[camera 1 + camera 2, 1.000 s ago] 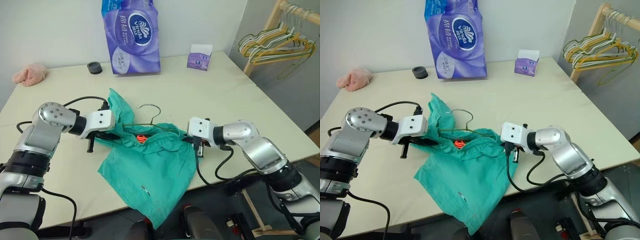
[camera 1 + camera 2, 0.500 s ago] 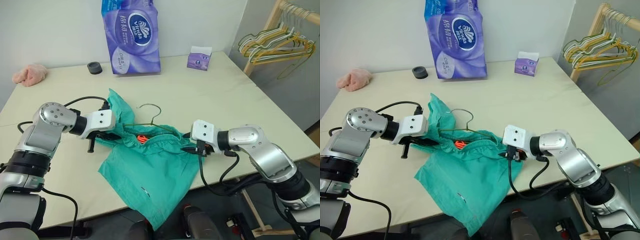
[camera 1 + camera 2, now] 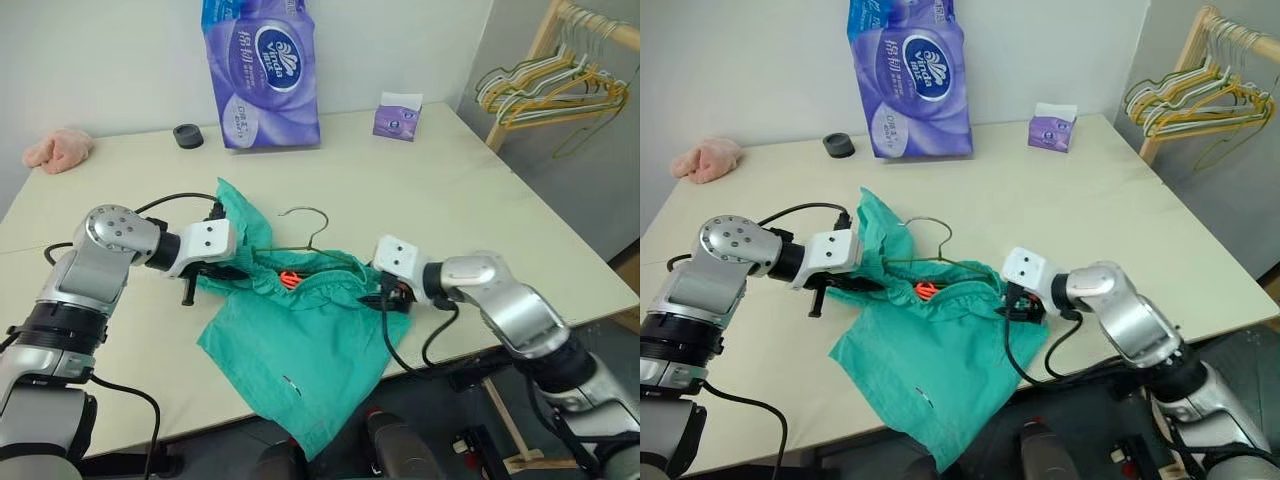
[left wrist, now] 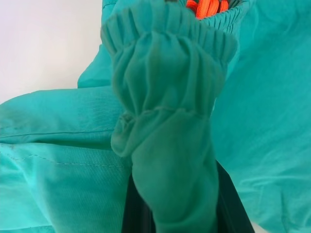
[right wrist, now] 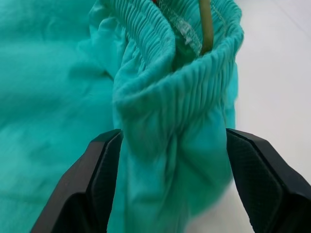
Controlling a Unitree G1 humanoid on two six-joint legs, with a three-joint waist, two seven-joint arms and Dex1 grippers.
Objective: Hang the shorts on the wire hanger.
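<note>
While the shorts (image 3: pixel 300 340) lie near the table (image 3: pixel 420 200) front edge, legs trailing over it, their waistband runs left to right along the wire hanger (image 3: pixel 300 235), hook toward the far wall. Left claw (image 3: pixel 232 271) pinches the waistband's left end; right claw (image 5: pixel 170 179) stands spread around its right end.

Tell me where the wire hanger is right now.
In the head views, the wire hanger sits mid-table between the left gripper and right gripper, its hook poking above the shorts, whose waistband covers its lower part.

Silver arms, white wrist blocks, black cables, black jaws.
</note>
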